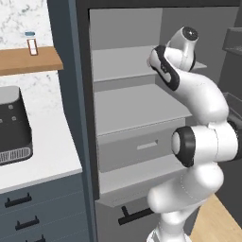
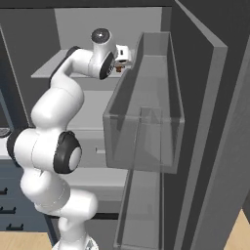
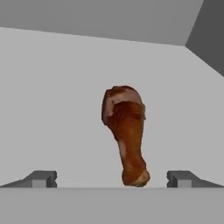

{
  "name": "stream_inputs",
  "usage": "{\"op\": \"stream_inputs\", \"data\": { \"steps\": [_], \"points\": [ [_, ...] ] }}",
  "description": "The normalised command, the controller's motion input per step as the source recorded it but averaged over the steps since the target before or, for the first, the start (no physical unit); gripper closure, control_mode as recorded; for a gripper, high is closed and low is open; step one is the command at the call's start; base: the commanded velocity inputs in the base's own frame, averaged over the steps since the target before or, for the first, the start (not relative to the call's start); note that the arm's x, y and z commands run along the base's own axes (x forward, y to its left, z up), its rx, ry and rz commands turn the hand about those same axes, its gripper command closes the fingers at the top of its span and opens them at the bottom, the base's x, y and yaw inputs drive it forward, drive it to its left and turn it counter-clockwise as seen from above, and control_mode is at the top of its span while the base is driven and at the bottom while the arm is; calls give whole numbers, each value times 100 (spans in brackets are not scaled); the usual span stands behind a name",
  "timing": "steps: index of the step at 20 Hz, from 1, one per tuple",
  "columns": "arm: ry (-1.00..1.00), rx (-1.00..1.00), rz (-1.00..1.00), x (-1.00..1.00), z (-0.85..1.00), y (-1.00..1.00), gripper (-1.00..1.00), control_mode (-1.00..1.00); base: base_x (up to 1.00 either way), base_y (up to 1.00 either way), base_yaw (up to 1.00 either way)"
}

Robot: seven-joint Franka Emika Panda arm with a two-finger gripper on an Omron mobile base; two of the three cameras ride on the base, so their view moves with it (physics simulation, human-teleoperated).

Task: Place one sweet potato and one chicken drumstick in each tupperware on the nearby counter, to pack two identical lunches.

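The arm reaches up into an open fridge, its hand level with an upper shelf [image 1: 127,61], and the gripper [image 3: 112,178] has its two finger tips spread as wide as they go, with nothing between them yet. The step in hand looks like the pick of a chicken drumstick [image 3: 125,131], the darker reddish-brown one, which lies flat on the pale grey shelf floor.

In the hand view the drumstick lies lengthwise ahead of the gripper: its narrow bone end points back toward the hand and sits just ahead of the gap between the tips, a little toward the right-hand tip, while the thick meaty end lies farther off, deeper in the shelf. It touches neither finger.

To do this well, I'd say the hand should go forward so the tips pass either side of the piece and close on the thicker middle, not the thin bone end, which could pivot or slip out. Shifting slightly toward the right-hand tip first would centre it. The tips should stay low, near the shelf floor, since the piece lies flat.

From the right base view the hand sits close beside the clear door bin [image 2: 146,112], so the lift-out needs room there. The white counter [image 1: 40,156] lies off to the left, beside the fridge.
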Motion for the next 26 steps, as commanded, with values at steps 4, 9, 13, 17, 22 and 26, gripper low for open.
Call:
{"op": "stream_inputs", "data": {
  "steps": [4,9,13,17,22,26],
  "points": [
    [4,0,0,58,1,-7,-100,-100,0,0,0],
    [0,0,0,43,0,-9,-100,-100,0,0,0],
    [1,0,0,44,-6,-11,-100,-100,0,0,0],
    [1,0,0,6,-22,-1,-100,-100,0,0,0],
    [0,0,1,0,-26,0,-100,-100,0,0,0],
    [0,0,0,0,-25,0,-100,-100,0,0,0]
  ]
}}
